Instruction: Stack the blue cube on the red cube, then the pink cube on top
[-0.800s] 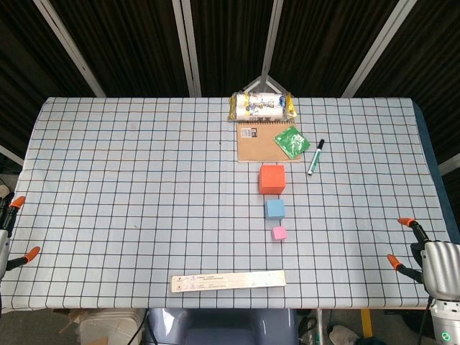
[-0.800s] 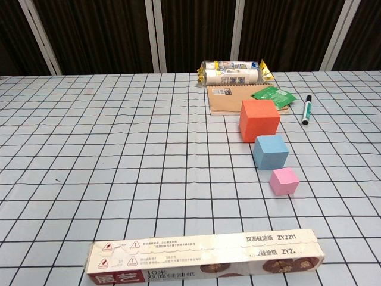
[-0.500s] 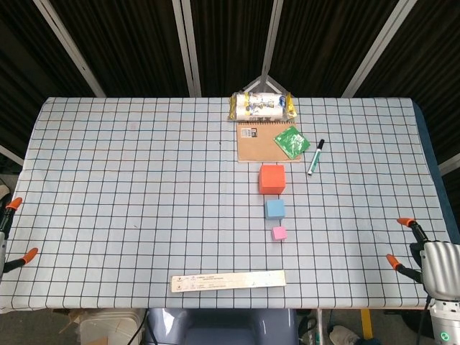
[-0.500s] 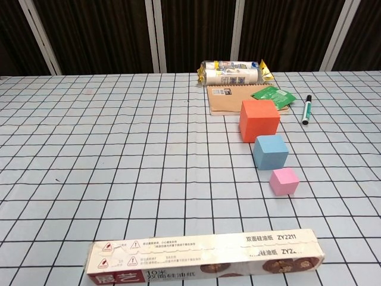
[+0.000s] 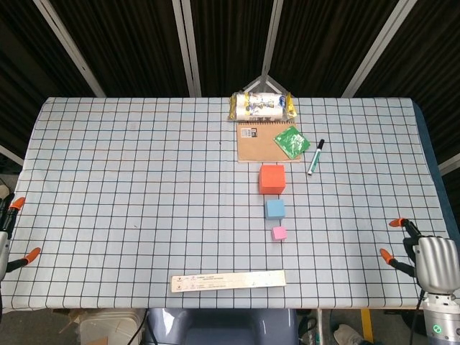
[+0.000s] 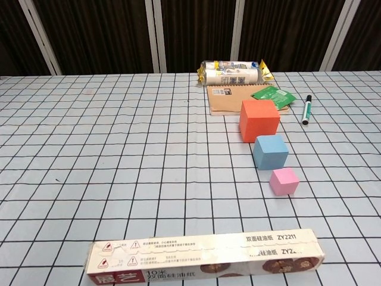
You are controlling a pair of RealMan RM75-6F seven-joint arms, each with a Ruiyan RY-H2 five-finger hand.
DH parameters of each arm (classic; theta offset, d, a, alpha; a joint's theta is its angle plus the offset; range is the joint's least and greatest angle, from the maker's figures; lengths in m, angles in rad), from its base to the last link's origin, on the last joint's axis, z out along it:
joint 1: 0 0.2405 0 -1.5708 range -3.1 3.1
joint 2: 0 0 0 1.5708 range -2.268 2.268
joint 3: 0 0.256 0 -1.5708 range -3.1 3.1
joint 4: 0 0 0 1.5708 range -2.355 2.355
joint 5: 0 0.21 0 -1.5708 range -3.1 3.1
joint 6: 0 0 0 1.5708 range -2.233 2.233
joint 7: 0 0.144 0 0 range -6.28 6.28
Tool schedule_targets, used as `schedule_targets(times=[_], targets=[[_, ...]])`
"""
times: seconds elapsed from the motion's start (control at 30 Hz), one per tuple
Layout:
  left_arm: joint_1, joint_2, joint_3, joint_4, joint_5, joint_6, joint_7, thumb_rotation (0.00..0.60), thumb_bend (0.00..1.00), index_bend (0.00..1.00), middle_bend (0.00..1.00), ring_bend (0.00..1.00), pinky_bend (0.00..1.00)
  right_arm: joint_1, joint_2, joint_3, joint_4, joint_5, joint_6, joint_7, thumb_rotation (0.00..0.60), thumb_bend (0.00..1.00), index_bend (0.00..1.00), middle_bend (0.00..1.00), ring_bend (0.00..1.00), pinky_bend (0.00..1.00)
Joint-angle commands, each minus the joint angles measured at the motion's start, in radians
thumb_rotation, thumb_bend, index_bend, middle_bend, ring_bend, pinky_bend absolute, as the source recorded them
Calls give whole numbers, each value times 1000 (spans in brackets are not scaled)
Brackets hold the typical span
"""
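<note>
Our right hand (image 5: pixel 433 260), open and empty, has edged inward toward the blue cube (image 5: pixel 274 208) ahead-left; nothing is stacked yet

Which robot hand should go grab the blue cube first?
Probably the right hand. The blue cube sits right of the table's middle, nearer that hand, beside the red cube. The left hand waits far off at the opposite edge. Both hold nothing.
</note>
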Motion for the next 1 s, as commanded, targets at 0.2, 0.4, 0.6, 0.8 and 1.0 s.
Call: schedule_targets(times=[0.2,0.4,0.6,0.8,1.0], targets=[[-12,1,-13,0,-37,-32,5,600,163,33,0,0,0,162,27,72,-124,93,-233,-149,600,52,433,1000,1000,1000],[-17,5,-15,4,-50,-47,-5,600,163,33,0,0,0,276,-48,102,-245,230,-339,-494,600,52,433,1000,1000,1000],[-31,9,-21,12,-72,-81,-12,600,163,33,0,0,0,368,-145,123,-330,428,-396,-707,600,52,427,1000,1000,1000],[-35,12,-20,12,-72,-87,-19,600,163,33,0,0,0,469,-207,158,-305,615,-435,-814,600,52,421,1000,1000,1000],[-34,12,-21,11,-74,-83,-20,600,163,34,0,0,0,566,-302,183,-206,706,-442,-862,600,52,415,1000,1000,1000]])
